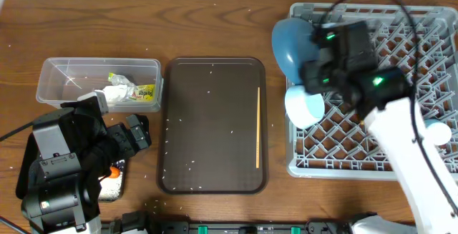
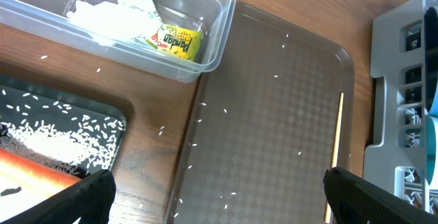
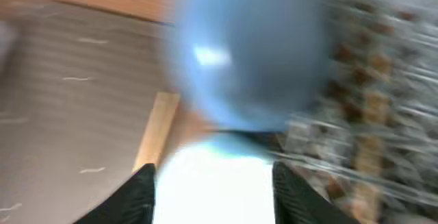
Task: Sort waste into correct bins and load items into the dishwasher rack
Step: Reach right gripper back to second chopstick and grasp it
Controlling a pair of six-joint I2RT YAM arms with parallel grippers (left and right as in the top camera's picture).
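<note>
My right gripper (image 1: 313,85) is over the left edge of the grey dishwasher rack (image 1: 401,26), part open and empty above the white bowl (image 1: 304,106). In the blurred right wrist view the bowl (image 3: 212,176) shows between the fingers (image 3: 213,200). The blue plate (image 1: 292,46) stands on edge just behind it (image 3: 246,53). My left gripper (image 2: 215,196) is open and empty, well above the table beside the black tray (image 2: 68,111). That tray holds rice (image 2: 41,138) and the carrot (image 2: 34,172). The clear tub (image 1: 57,69) holds the wrapper (image 2: 174,42) and napkin (image 2: 102,15).
The dark brown serving tray (image 1: 207,119) lies mid-table with a wooden chopstick (image 1: 257,127) near its right side and scattered rice grains. A small light-blue cup (image 1: 438,130) sits in the rack's right part. The rack's corner shows in the left wrist view (image 2: 393,39).
</note>
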